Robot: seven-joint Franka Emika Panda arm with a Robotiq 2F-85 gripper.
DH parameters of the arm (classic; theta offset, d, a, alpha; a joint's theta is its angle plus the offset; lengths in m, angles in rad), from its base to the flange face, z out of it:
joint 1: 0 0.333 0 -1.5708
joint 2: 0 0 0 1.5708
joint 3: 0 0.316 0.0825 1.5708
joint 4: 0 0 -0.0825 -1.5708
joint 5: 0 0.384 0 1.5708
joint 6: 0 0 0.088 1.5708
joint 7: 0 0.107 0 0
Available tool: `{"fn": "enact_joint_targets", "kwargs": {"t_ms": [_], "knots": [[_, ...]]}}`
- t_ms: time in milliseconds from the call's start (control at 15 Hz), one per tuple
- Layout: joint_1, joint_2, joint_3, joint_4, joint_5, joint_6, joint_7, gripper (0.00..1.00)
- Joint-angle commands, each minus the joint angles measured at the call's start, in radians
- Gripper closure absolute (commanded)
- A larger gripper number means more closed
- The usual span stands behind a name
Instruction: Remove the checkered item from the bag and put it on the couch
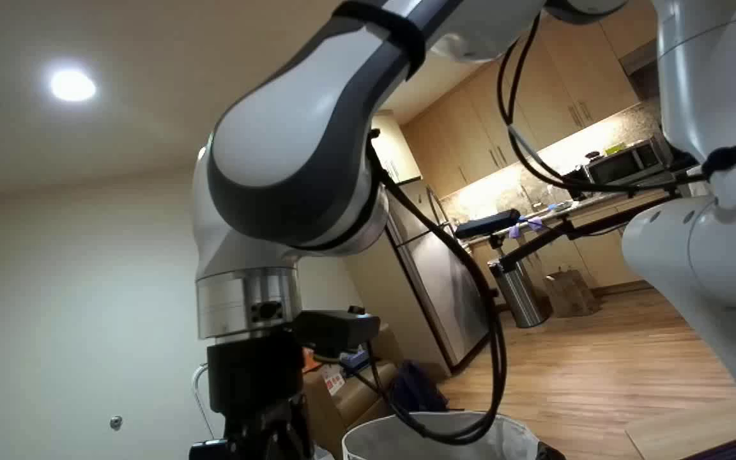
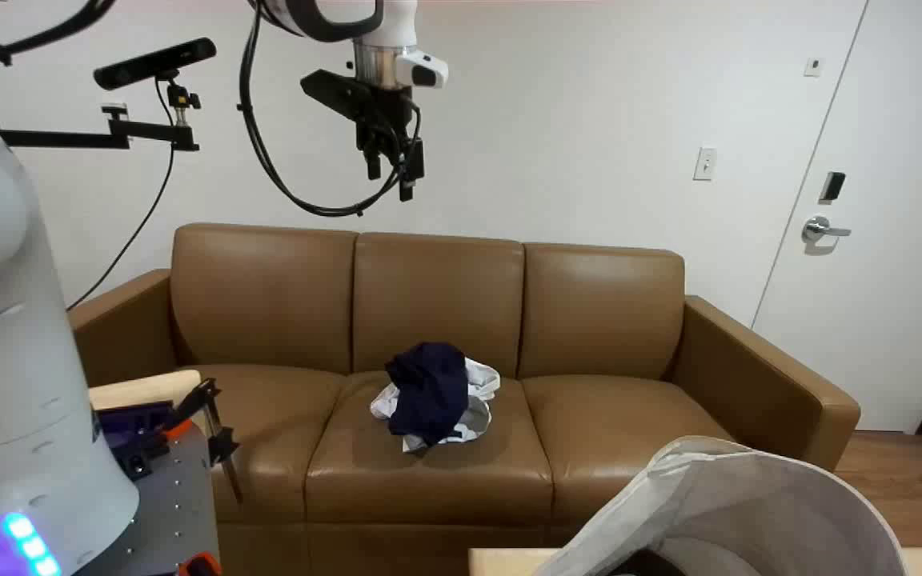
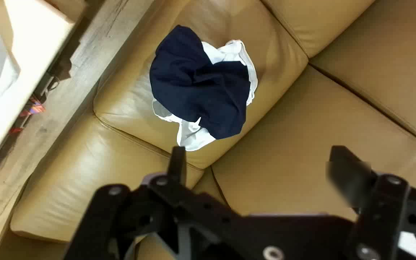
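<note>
Navy cloth (image 3: 200, 83): crumpled on the middle seat of the brown leather couch (image 2: 437, 296), over a white cloth (image 3: 231, 50) mostly hidden beneath; whether either is the checkered item, I cannot tell.
Navy cloth's long axis: in the wrist view, roughly near to far across the seat, slanted; which way it points is unclear.
Gripper (image 3: 258, 155): fingers wide apart above the couch, one finger (image 3: 350, 177) blurred in the wrist view.
White fabric bag (image 2: 621, 516): near right, lower part cut off in both exterior views; a dark thing (image 2: 645, 565) inside shows too little to name.
Refrigerator (image 1: 438, 281) and microwave (image 1: 620, 167): seen only in an exterior view, where the lower edge cuts off the gripper's tips.
</note>
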Motion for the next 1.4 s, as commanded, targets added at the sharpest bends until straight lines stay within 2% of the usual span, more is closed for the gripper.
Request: {"fn": "enact_joint_targets", "kwargs": {"t_ms": [0, 333, 467, 600, 800, 1000, 1200, 1333], "knots": [[-0.007, 0.000, 0.007, 0.002, 0.002, -0.004, -0.001, 0.00], [-0.007, 0.000, 0.007, 0.002, 0.002, -0.004, -0.001, 0.00], [-0.037, 0.020, -0.018, 0.008, -0.012, 0.027, -0.016, 0.00], [-0.108, 0.013, -0.057, -0.009, -0.057, 0.038, 0.014, 0.00], [-0.232, -0.030, -0.139, -0.076, -0.131, 0.027, 0.025, 0.00], [-0.309, -0.034, -0.282, -0.109, -0.104, -0.024, -0.102, 0.00], [-0.413, 0.016, -0.407, -0.104, -0.150, -0.062, -0.190, 0.00], [-0.481, 0.064, -0.494, -0.074, -0.159, -0.128, -0.226, 0.00]]}}
